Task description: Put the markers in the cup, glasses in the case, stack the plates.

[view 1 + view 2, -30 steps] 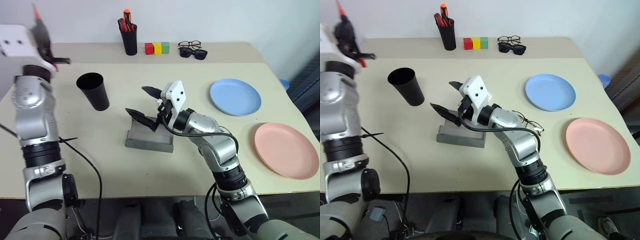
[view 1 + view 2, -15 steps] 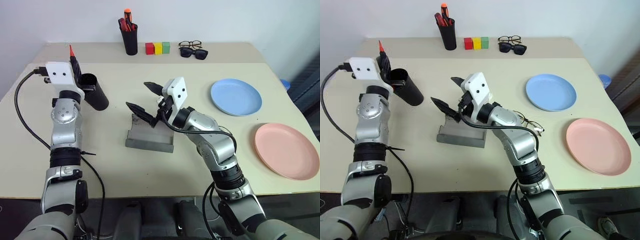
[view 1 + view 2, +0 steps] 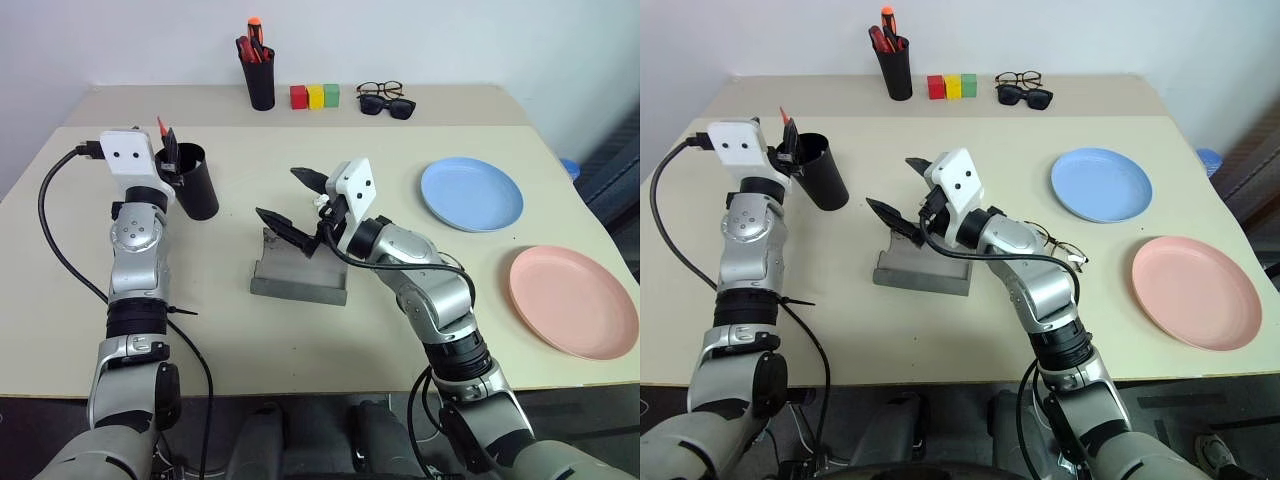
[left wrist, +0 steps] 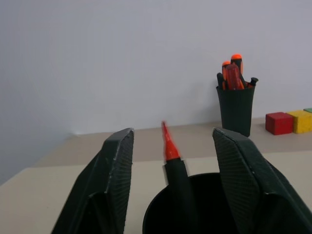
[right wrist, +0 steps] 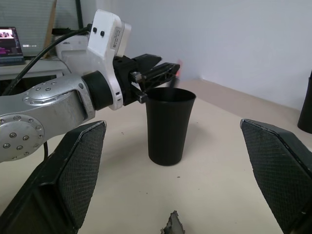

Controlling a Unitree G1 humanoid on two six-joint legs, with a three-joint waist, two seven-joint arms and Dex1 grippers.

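The left claw gapes over the cup near the table's left edge, red-tipped marker loose between; right claw wide open above the case.

Black cup, red-tipped black marker, grey case, blue plate, pink plate

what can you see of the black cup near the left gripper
The cup is a matte black, tapered plastic-looking tumbler, standing upright on the beige table, mouth open. A black marker with a red tip pokes up out of it. The left gripper straddles its rim, fingers apart.
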